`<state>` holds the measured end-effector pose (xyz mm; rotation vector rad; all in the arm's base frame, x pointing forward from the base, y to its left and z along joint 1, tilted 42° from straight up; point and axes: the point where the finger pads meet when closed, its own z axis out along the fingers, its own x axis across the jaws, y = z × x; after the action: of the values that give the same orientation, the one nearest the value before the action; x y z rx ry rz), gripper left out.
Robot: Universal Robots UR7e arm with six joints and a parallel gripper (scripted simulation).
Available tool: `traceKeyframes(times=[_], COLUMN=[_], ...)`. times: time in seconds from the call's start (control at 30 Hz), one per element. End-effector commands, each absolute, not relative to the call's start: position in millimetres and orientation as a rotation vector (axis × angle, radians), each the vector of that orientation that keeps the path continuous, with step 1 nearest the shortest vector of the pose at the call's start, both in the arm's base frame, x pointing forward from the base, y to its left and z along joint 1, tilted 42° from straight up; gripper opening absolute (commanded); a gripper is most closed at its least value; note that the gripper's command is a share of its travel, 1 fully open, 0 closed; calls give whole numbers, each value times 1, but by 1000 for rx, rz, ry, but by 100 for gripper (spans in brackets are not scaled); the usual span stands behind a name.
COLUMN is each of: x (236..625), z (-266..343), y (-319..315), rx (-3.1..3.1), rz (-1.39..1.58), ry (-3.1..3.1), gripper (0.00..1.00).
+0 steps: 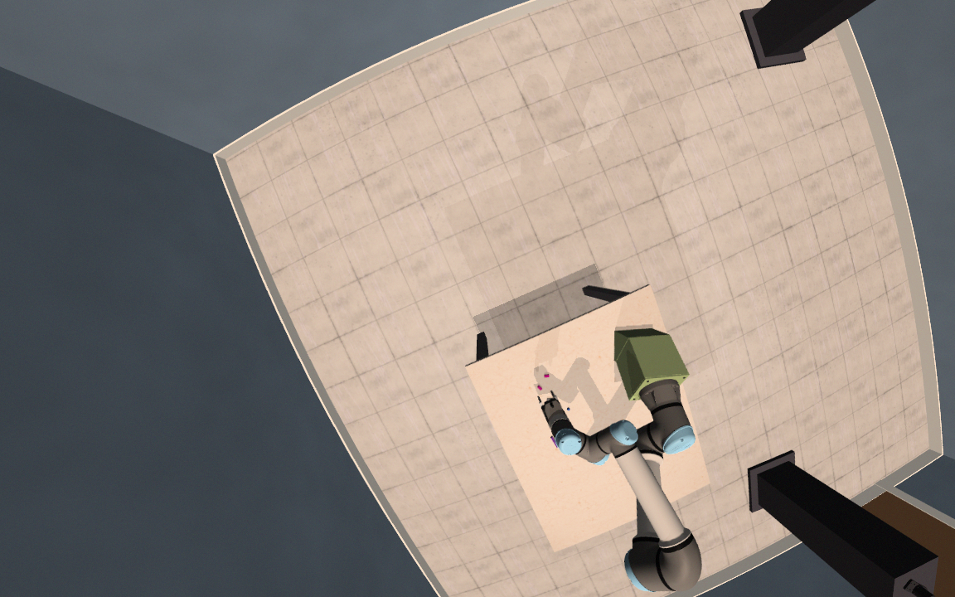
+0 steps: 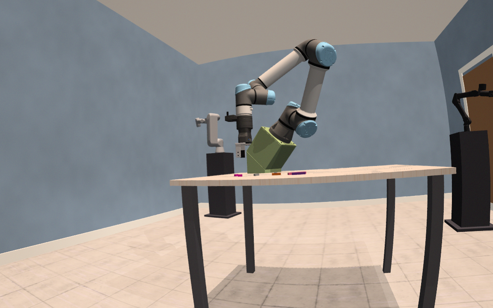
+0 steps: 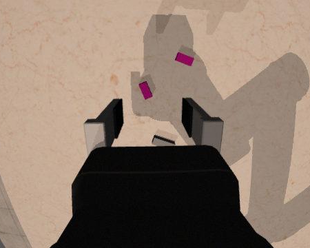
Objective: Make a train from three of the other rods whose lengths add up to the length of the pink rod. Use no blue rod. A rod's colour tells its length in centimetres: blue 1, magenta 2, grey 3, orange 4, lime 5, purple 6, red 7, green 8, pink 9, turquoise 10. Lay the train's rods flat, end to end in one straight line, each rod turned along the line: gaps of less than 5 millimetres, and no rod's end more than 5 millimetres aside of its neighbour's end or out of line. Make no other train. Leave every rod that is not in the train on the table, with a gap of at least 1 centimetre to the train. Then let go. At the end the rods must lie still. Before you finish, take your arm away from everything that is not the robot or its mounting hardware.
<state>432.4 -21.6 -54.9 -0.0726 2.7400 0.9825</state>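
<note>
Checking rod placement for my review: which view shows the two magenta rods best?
The wrist view: both magenta rods lie apart, at different angles, ahead of the open pincer. The top view shows them as tiny specks; the exterior view shows only a low magenta sliver on the table.

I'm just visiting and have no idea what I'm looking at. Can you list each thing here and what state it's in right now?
Gripper: fingers wide open, holding nothing, raised above the table.
Nearer magenta rod: lying flat on the table, loose.
Farther magenta rod: lying flat, apart from the first and turned at a different angle.
Orange rod: flat on the table.
Purple rod: flat on the table.
Table: standing, bearing the rods.
</note>
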Motion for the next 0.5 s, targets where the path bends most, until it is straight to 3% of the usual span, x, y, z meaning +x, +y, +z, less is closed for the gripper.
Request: traceKeyframes(times=[0.0,0.47], x=[430,421], z=[-55,-53], y=[-19,-7], rx=[109,789], rz=[1014,1104], ry=[2774,2809], gripper=[100,100])
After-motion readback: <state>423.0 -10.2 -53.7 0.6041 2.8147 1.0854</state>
